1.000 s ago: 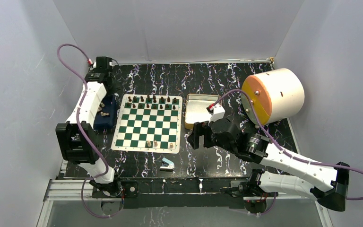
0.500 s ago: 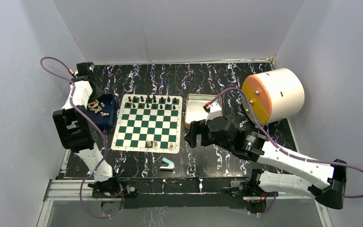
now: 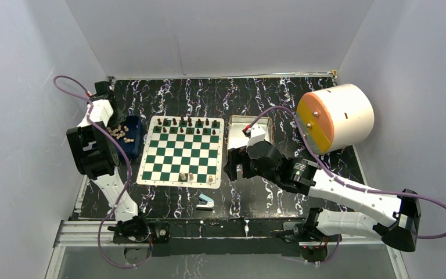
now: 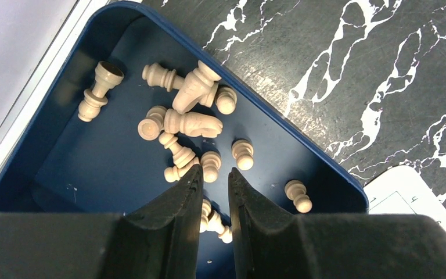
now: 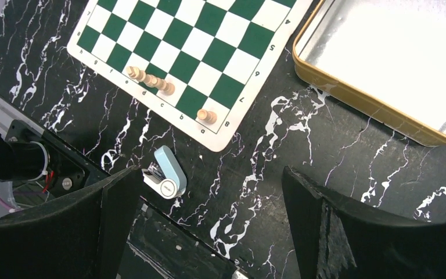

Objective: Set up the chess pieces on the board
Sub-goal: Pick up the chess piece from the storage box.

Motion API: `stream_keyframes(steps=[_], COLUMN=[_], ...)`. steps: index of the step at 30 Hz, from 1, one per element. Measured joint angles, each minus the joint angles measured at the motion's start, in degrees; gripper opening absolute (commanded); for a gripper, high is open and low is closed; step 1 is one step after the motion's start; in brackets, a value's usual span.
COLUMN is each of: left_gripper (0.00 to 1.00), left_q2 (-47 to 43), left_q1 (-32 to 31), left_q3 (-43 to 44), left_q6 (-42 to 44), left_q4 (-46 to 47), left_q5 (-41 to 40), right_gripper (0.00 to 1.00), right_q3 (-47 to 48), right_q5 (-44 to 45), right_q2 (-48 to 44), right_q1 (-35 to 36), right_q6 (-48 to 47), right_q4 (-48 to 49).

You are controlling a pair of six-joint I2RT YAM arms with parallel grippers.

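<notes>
At the near edge of the black marbled worktop (image 3: 255, 99) a small blue-and-white stapler (image 3: 205, 201) lies just in front of the board (image 3: 177, 152). To its right the right arm (image 3: 348, 195) reaches in from the near right corner; the right jaws hang released, spread wide with nothing between them, above the worktop just off the board's near right corner. The green-and-white board lies flat, left of centre; three standing pale pieces (image 3: 191, 176) occupy its nearest row, two close together and one a little apart to the right; the dark pieces (image 3: 186, 122) stand along its far edge in two rows. Just beside the board's far left corner sits a dark blue tray (image 4: 93, 157); in it the loose pale pieces (image 4: 191, 123) lie tumbled on their sides, most bunched near the middle, one apart toward the left wall and one apart toward the right wall. The left arm (image 3: 96, 154) is folded up at the left side and the left jaws point down into the tray; they are drawn nearly together, leaving only a narrow slit; a pale piece shows within that slit, and I cannot tell whether it is clamped or lying on the tray floor below. Right of the board an open tin (image 5: 395, 52) with a gold rim lies flat, its near part hidden under the right arm in the top view; beyond it to the right a big cream drum (image 3: 348, 110) rests on its side, its orange round face turned toward the board.
</notes>
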Motion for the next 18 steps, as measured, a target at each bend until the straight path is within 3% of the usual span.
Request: stream_keyframes(steps=[18], left_gripper=[0.25], left_q2=[1.9], left_q1=[0.2], left_q3=[0.0], left_q6=[0.1], left_q4=[-0.9], left_q5=[0.4], right_gripper=[0.99], right_q3=[0.9], right_q5=[1.4], right_q2=[0.2], right_q1=[0.0], right_q6=[-1.3], right_q4=[0.1])
